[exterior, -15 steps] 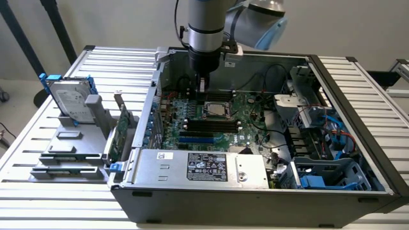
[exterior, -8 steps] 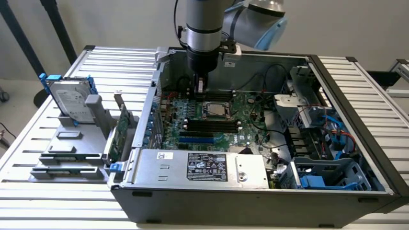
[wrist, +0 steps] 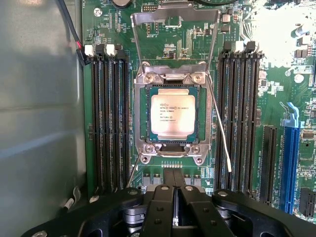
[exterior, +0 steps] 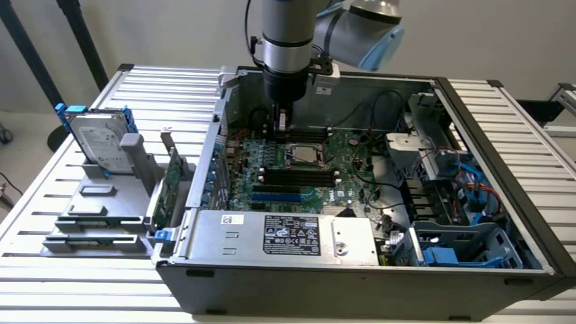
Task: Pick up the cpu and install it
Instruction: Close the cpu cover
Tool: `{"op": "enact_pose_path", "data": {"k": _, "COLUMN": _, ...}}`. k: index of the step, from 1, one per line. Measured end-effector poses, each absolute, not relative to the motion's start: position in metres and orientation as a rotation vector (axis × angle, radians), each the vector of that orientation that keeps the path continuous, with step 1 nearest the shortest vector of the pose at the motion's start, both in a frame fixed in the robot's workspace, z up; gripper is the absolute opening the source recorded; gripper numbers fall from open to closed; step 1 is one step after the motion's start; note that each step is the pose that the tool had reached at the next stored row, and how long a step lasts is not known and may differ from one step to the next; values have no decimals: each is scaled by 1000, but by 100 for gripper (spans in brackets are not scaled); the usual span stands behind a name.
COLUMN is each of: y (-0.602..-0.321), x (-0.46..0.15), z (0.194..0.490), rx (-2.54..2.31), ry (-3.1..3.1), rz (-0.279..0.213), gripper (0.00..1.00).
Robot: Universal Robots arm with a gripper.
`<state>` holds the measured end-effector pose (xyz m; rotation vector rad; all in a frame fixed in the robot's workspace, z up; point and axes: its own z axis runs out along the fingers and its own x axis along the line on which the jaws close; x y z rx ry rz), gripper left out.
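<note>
Ribbed metal slats form the table (exterior: 54, 202) under your open case (exterior: 360, 283), with a pale wall behind it. Inside the case, near its middle, your cpu (wrist: 173, 116) lies flat in the socket (wrist: 143, 155) on the green board (wrist: 281, 74), silver top up and printed text showing. The socket's hold-down plate (wrist: 175, 19) stands swung open, so nothing covers the chip. A thin wire lever (wrist: 219, 123) angles up along one side of the socket.

Your gripper (wrist: 174, 177) hangs on the arm (exterior: 288, 34) inside the case, over the board and just off the socket's edge, apart from the cpu. Its two black fingers (wrist: 160, 207) are pressed together with only a hairline between them, and you have nothing in them.

Black memory slots (wrist: 108, 118) run along both sides of the socket, and a blue slot (wrist: 289, 163) sits farther out on the board. At the case's near wall in the exterior view you see the grey power supply (exterior: 288, 233) with its label up.

Outside the case, on the exterior view's left, a grey holder (exterior: 99, 216) rests on the table. In it a hard drive (exterior: 94, 145) with blue brackets stands upright, and a green card (exterior: 166, 192) stands on edge between the drive and the case wall.
</note>
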<state>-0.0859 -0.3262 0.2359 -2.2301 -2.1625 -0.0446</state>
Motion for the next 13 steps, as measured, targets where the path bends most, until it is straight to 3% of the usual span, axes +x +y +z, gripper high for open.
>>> {"op": "enact_pose_path", "data": {"k": 13, "y": -327, "x": -71, "z": 237, "rx": -2228, "ry": -2160, "rz": -39, "gripper": 11}}
